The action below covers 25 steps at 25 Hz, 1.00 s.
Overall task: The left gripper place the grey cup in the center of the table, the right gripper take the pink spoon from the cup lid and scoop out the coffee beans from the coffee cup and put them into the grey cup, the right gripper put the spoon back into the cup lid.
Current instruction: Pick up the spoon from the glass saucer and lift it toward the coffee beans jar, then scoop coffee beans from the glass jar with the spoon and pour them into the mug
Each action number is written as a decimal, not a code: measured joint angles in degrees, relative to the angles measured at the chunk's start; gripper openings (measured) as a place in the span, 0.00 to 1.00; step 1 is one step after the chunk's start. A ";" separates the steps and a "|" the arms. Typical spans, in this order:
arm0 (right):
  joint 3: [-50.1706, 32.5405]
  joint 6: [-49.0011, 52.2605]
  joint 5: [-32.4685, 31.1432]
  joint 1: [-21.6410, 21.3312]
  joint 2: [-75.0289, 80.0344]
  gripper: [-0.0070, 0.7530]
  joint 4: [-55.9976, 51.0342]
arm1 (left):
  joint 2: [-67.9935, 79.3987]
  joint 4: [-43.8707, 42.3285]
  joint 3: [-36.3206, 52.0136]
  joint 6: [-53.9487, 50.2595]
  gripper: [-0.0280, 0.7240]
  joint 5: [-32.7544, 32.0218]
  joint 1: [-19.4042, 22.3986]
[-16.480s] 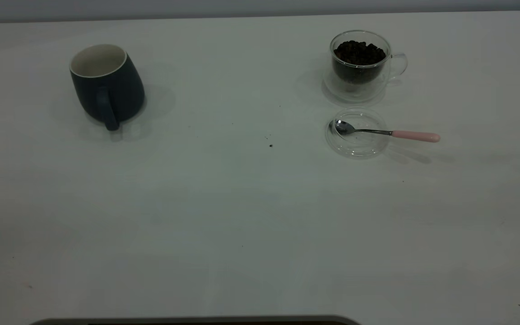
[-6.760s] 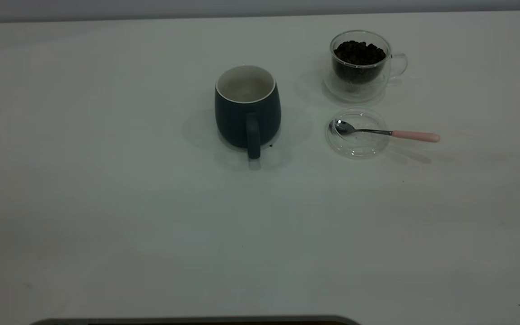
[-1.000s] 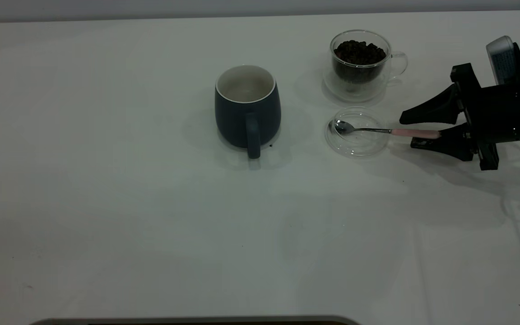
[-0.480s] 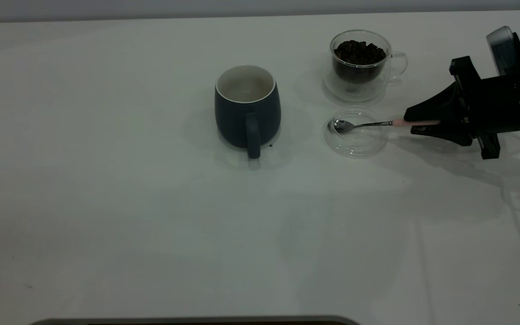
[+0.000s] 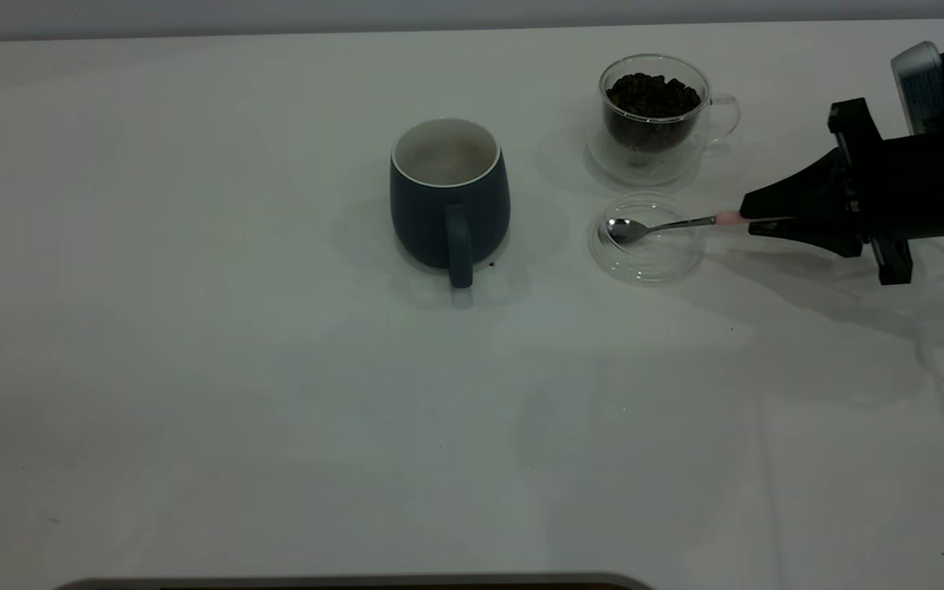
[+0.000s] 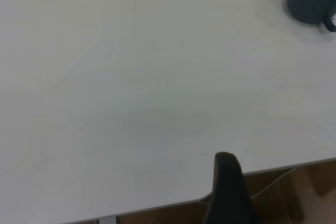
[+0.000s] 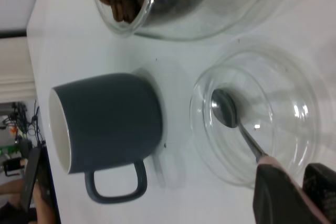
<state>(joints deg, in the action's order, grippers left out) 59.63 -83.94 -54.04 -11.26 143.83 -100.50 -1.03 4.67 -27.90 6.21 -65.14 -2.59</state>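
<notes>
Gripping the pink spoon (image 5: 685, 223) by its handle: right gripper (image 5: 755, 221), jaws closed | bowl over cup lid (image 5: 646, 264), spoon's long axis pointing toward grey cup (image 5: 449, 197) | coffee cup (image 5: 654, 115) just behind lid | left arm parked off-table.

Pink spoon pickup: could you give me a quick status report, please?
Right pincer shut on pink spoon handle, bowl over cup lid. Grey cup centred, empty. Coffee cup full, path clear.
</notes>
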 joint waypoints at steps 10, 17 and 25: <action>0.00 1.80 -1.83 -0.84 -4.58 0.15 5.34 | 0.00 0.00 0.00 0.00 0.79 0.00 0.00; 0.00 8.03 -1.45 -1.02 -11.73 0.15 9.24 | 0.00 0.00 0.00 0.00 0.79 0.00 0.00; 4.68 8.20 2.37 -1.12 -15.98 0.15 10.64 | 0.00 0.00 0.00 0.00 0.79 0.00 0.00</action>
<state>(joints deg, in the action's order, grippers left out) 64.31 -75.74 -51.67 -12.38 127.85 -89.86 -1.03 4.67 -27.90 6.21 -65.14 -2.59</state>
